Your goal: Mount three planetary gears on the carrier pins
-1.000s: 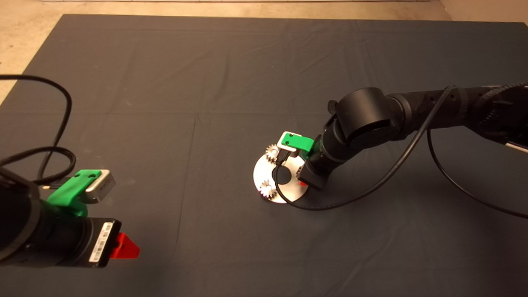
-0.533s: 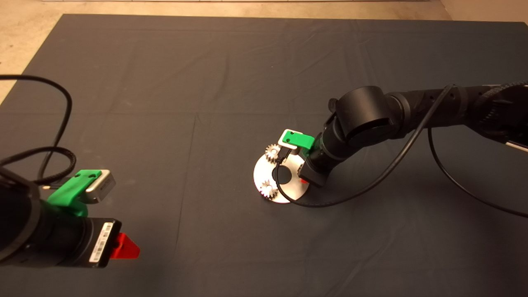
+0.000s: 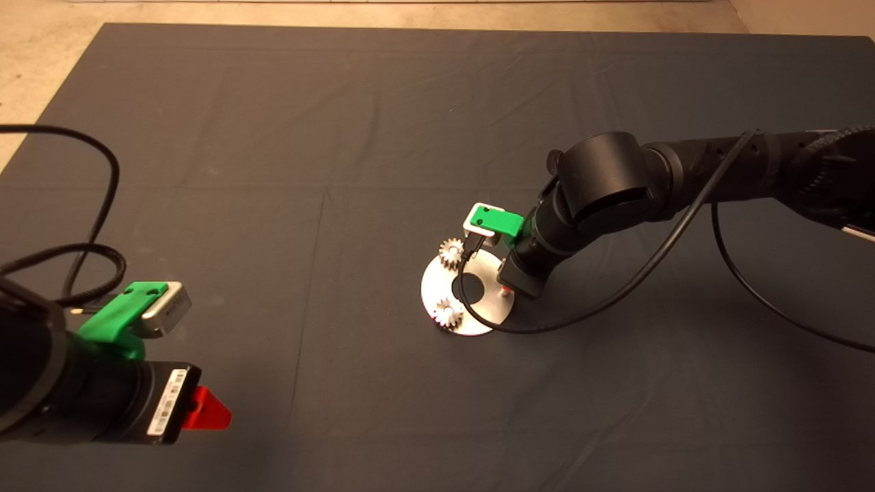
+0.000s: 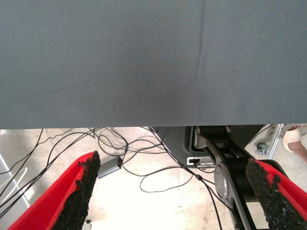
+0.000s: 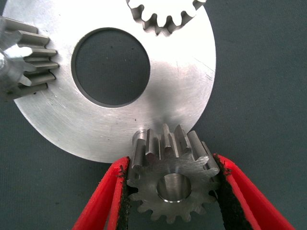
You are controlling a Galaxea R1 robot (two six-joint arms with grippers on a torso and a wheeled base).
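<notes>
Two gears seated, third in hand.
We find the right gripper (image 5: 170, 191) clamping the third planetary gear (image 5: 170, 179) at the carrier disc (image 5: 182, 86) rim; the left gripper (image 4: 168, 191) waits open.

Two black robot arms with green and red parts

The right arm (image 3: 683, 178) is made of black round segments with a thick drum-shaped joint, and a thin black cable (image 3: 636, 287) hangs from it in a loop. Near its wrist sits a green bracket (image 3: 502, 224) with a small white-framed camera. The left arm (image 3: 41, 383) is also black, with a green bracket (image 3: 123, 307) carrying a silver camera box, a white barcode label (image 3: 164, 408) on the wrist, and a braided black cable (image 3: 82, 273). The fingers (image 5: 103, 201) are red wedges lined with rough black pads (image 4: 81, 191).
</notes>
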